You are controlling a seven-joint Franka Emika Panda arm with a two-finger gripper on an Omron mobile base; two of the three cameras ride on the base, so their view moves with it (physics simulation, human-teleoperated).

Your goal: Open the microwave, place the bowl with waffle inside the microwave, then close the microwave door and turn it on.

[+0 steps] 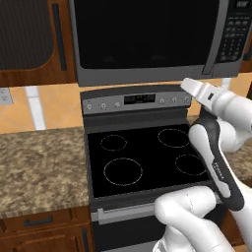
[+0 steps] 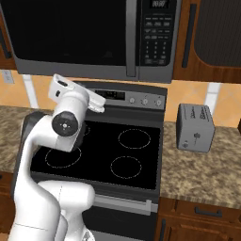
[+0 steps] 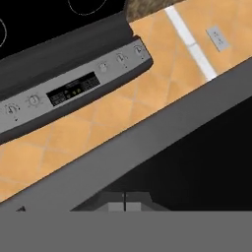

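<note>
My end effector is pinched fully shut and empty. Just ahead of it is the closed microwave door of the microwave; below and beyond lies the stove.

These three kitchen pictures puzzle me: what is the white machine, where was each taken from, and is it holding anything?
The white machine is a jointed robot arm on a base that can drive. Two pictures come from cameras on that base, behind the arm to its left and right. Both look at a black glass-topped stove under a large dark-gray microwave with a black glass front, whose door is shut. A small gray toaster stands on the speckled stone counter. The tilted third picture comes from a camera on the hand, close to the microwave's lower edge. Its gripper has its two fingers closed together and holds nothing.
</note>
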